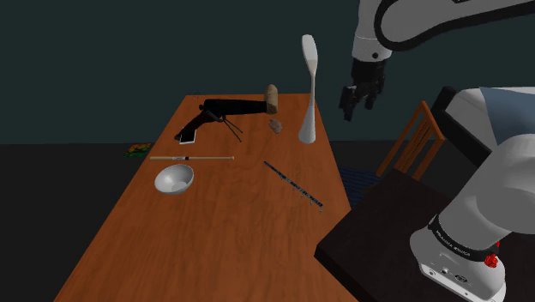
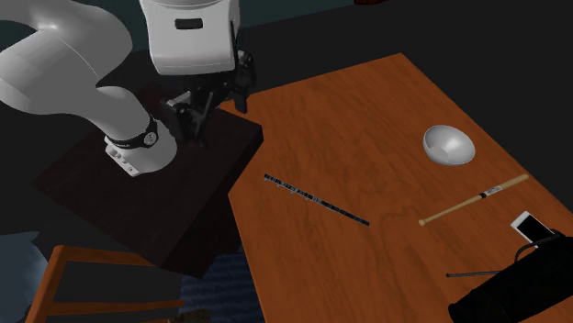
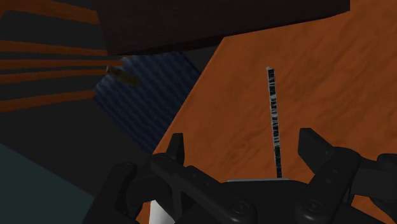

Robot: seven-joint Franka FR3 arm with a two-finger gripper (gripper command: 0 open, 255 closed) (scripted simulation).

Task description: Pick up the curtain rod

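Shoulder view: the curtain rod (image 1: 292,184), thin, dark and patterned, lies flat on the wooden counter (image 1: 223,249). It slants from 10 to 4 o'clock, near the counter's edge by the dark stand (image 1: 377,232). The tool (image 1: 354,107) hangs in the air at 1 o'clock from the rod, well apart from it, beside a tall white vase (image 1: 309,86). A grey bowl (image 1: 174,178) sits at 9 o'clock from the rod, with a baseball bat (image 1: 192,158) at 12 o'clock from the bowl. Second exterior view: the rod (image 2: 317,200) lies on the counter (image 2: 367,110), and the tool (image 2: 196,124) is at 10 o'clock from it, seen against the stand (image 2: 138,202). Wrist view: the tool (image 3: 243,153) has its fingers apart, holding nothing. The rod (image 3: 274,121) lies on the counter (image 3: 331,76) beyond, in line with the gap between them, nearer one finger.
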